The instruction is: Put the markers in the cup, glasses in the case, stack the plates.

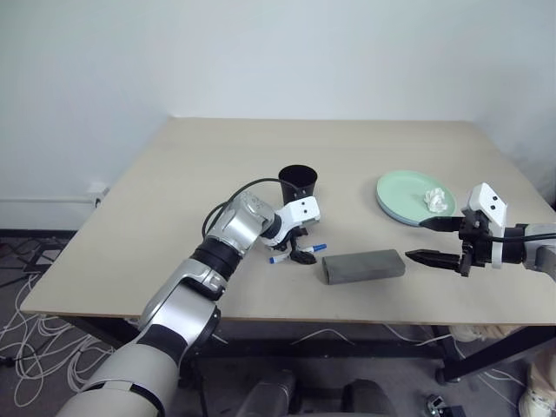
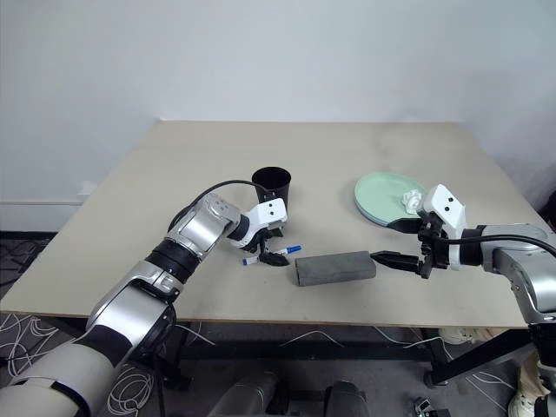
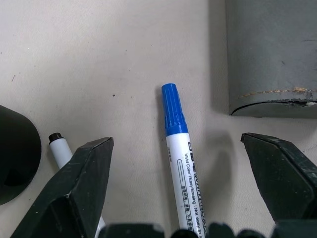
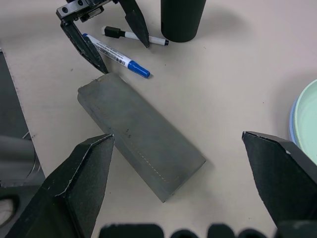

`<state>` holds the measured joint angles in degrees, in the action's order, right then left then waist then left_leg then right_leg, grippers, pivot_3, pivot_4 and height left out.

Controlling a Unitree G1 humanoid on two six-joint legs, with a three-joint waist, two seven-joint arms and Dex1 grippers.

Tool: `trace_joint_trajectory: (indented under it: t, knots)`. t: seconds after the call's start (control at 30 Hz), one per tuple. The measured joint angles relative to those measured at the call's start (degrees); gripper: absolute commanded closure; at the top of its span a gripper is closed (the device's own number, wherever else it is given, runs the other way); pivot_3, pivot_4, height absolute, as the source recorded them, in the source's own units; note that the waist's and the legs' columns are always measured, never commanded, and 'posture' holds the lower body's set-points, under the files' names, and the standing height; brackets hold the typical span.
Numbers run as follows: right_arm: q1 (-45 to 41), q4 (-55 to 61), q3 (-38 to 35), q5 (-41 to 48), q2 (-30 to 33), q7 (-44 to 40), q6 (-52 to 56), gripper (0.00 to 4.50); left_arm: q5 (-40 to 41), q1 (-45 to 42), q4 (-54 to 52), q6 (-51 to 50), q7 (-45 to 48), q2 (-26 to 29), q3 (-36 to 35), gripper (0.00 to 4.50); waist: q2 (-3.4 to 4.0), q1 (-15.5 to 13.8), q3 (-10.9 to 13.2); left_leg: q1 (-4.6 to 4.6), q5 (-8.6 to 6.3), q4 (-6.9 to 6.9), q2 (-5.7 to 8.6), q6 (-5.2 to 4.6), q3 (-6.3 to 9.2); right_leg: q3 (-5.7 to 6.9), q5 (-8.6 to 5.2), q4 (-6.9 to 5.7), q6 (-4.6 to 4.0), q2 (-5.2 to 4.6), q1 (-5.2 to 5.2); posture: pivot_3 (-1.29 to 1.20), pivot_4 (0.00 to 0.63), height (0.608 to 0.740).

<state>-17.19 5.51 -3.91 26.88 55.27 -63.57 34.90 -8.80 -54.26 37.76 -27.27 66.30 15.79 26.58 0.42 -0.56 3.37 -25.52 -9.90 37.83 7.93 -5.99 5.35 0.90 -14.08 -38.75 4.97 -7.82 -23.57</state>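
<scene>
Two markers lie on the table beside the black cup (image 1: pixel 298 182): a blue-capped one (image 3: pixel 177 158) and a black-capped one (image 3: pixel 59 147). My left gripper (image 1: pixel 301 250) stands open astride the blue-capped marker, which rests on the table between its fingers (image 3: pixel 79 188). The grey case (image 1: pixel 363 265) lies shut just to the right. My right gripper (image 1: pixel 420 240) hovers open at the case's right end, holding nothing. The mint green plate (image 1: pixel 401 195) sits behind it, with a light blue rim (image 4: pixel 291 124) showing at its edge. The glasses are out of view.
A crumpled white tissue (image 1: pixel 437 201) lies on the green plate. The tan table (image 1: pixel 217 156) has free room at the left and back. A white wall stands behind it, and cables lie on the floor at the left.
</scene>
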Motion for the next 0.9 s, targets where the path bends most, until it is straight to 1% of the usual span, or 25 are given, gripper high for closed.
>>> trace_joint_trajectory:
  t: [0.2, 0.3, 0.43, 0.57, 0.6, 0.67, 0.9]
  knots:
    - [0.0, 0.0, 0.0, 0.0, 0.0, 0.1, 0.0, 0.0, -0.8, 2.1, -1.8, -0.3, 1.0, 0.9, 1.5, 0.05, 0.0, 0.0, 0.0, 0.01, 0.0, 0.0, 0.0, 0.0, 0.01, 0.0, 0.0, 0.01, 0.0, 0.01, 0.0, 0.0, 0.0, 0.692]
    - [0.0, 0.1, 0.0, 0.0, 0.0, 0.1, 0.0, 0.0, -1.1, 2.1, -2.7, -0.9, 1.4, 0.9, 2.0, 0.59, 0.0, 0.0, 0.0, 0.01, 0.0, 0.0, 0.0, 0.0, -0.01, 0.0, 0.0, 0.01, 0.0, 0.0, 0.01, 0.0, 0.0, 0.692]
    - [-0.1, 0.1, 0.0, 0.0, 0.0, 0.1, 0.0, 0.0, -1.3, 2.2, -3.7, -2.0, 2.9, 1.2, 2.9, 2.0, 0.01, 0.0, 0.0, 0.02, 0.0, -0.03, 0.0, 0.0, 0.0, -0.01, 0.0, 0.0, 0.0, 0.0, 0.01, 0.0, 0.0, 0.692]
    - [-0.1, 0.0, 0.0, 0.0, 0.0, 0.0, 0.0, 0.0, -1.4, 2.4, -4.5, -2.1, 3.2, 1.7, 3.4, 3.32, 0.01, 0.0, 0.0, 0.04, 0.0, -0.04, -0.01, 0.0, 0.01, -0.01, 0.0, -0.02, -0.02, 0.0, 0.01, 0.0, 0.0, 0.692]
    - [-0.1, 0.0, 0.0, 0.0, 0.0, 0.0, 0.0, 0.0, -1.4, 2.4, -4.6, -2.1, 3.2, 1.8, 3.5, 3.75, 0.01, 0.0, 0.0, 0.04, 0.0, -0.04, -0.01, 0.0, 0.0, -0.01, 0.0, -0.02, -0.02, 0.0, 0.01, 0.0, 0.0, 0.692]
    - [-0.1, 0.0, 0.0, 0.0, 0.0, 0.0, 0.0, 0.0, -1.4, 2.4, -4.8, -2.1, 3.2, 1.9, 3.6, 4.37, 0.01, 0.0, 0.0, 0.05, 0.0, -0.04, 0.0, 0.0, 0.0, -0.02, 0.0, -0.02, -0.02, 0.01, 0.01, 0.0, 0.0, 0.692]
    - [-0.2, 0.0, 0.0, 0.0, 0.0, 0.0, -0.1, 0.0, -1.4, 2.2, -4.6, -1.9, 3.2, 2.0, 3.5, 4.4, 0.01, 0.0, 0.0, 0.05, 0.0, -0.04, 0.0, 0.0, 0.0, -0.02, 0.0, -0.02, -0.02, 0.0, 0.01, 0.0, 0.0, 0.692]
